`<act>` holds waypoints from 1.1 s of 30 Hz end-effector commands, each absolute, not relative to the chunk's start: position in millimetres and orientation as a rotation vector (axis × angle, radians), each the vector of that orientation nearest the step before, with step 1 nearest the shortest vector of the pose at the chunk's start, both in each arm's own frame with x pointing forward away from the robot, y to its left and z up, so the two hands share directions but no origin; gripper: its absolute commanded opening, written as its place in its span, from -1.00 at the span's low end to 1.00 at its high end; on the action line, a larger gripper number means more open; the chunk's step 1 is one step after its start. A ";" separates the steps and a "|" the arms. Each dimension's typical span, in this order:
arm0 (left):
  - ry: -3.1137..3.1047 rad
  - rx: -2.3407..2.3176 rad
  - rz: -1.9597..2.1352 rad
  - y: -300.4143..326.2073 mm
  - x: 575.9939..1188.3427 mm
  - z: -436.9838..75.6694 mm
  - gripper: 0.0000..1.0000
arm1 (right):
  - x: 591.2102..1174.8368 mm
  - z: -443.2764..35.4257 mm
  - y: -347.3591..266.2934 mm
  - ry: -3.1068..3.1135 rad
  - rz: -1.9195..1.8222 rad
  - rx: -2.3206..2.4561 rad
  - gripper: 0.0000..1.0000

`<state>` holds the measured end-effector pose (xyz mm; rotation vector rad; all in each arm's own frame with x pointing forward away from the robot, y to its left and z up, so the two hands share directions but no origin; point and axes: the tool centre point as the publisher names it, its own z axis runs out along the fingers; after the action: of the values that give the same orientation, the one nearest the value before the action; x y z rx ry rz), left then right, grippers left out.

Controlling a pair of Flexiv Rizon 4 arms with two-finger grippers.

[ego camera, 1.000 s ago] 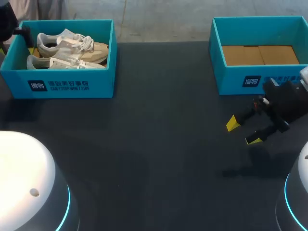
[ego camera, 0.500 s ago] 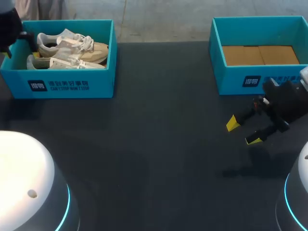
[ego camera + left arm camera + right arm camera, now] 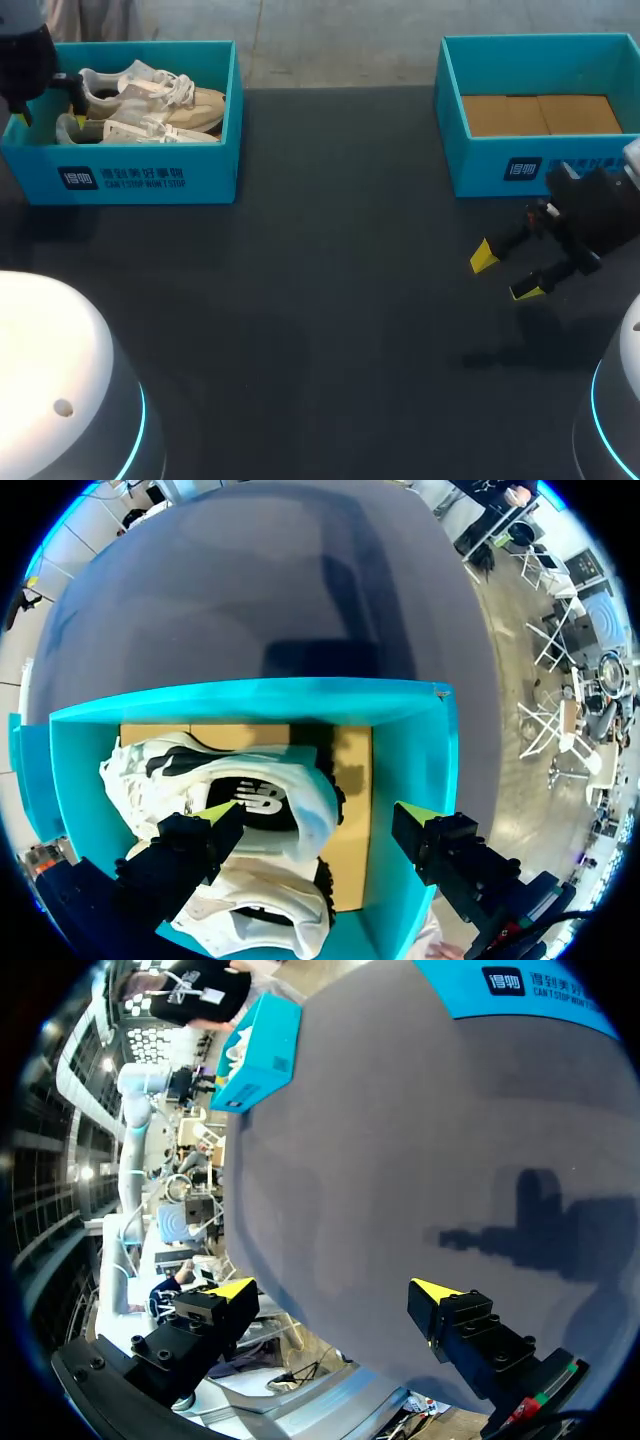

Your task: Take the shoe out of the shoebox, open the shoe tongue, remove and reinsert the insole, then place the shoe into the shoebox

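The dark counter [image 3: 330,300] carries two turquoise boxes at its far edge. The left shoebox [image 3: 140,180] stands at the far left and holds a pair of shoes lying side by side, heels to the left and toes to the right. The far shoe [image 3: 150,95] is cream and white with white laces. The near shoe [image 3: 130,130] looks the same and touches it along the side. In the left wrist view their openings are dark inside, and the brown cardboard floor of the box shows beside them. The right shoebox [image 3: 520,165] stands at the far right and shows only its brown cardboard floor.

The left tool [image 3: 318,818] hangs over the left end of the left shoebox with its fingers wide apart. One finger is above the heel part of a shoe, the other is above the box wall. It holds nothing, and I cannot tell if it touches the shoe. The right tool [image 3: 505,275] is over the bare counter, just near of the right shoebox, its fingers also apart and holding nothing.

Compared with one second ago, the left tool has come further in over the shoebox from the far left. The right tool and both shoes have not moved.
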<state>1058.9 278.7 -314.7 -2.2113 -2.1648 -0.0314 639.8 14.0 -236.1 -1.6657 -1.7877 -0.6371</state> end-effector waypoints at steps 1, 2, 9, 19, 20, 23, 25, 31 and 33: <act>-2.154 -2.205 -0.026 278.6 1064.0 -322.9 1.00 | 638.3 -236.3 14.6 -1.789 -0.637 -1.671 1.00; -2.153 -2.198 -0.025 278.8 1064.6 -324.3 1.00 | 638.3 -236.3 14.6 -1.789 -0.637 -1.671 1.00; -2.141 -2.183 -0.026 280.6 1066.9 -332.6 1.00 | 638.3 -236.3 14.6 -1.789 -0.637 -1.671 1.00; -2.130 -2.175 -0.027 280.4 1070.0 -344.1 1.00 | 638.3 -236.3 14.6 -1.789 -0.637 -1.671 1.00; -2.127 -2.173 -0.030 280.3 1070.2 -345.6 1.00 | 638.3 -236.3 14.6 -1.789 -0.637 -1.671 1.00; -2.124 -2.171 -0.025 279.7 1070.4 -349.1 1.00 | 638.3 -236.3 14.6 -1.789 -0.637 -1.671 1.00; -2.117 -2.171 -0.022 279.2 1070.3 -352.3 1.00 | 638.3 -236.3 14.6 -1.789 -0.637 -1.671 1.00; -2.097 -2.175 -0.023 277.9 1068.2 -359.5 1.00 | 638.3 -236.3 14.6 -1.789 -0.637 -1.671 1.00; -2.093 -2.174 -0.023 277.6 1068.1 -361.8 1.00 | 638.3 -236.3 14.6 -1.789 -0.637 -1.671 1.00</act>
<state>1065.2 277.7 -358.0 -2.1755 -2.0965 -0.0230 639.8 14.0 -236.1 -1.6657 -1.7877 -0.6371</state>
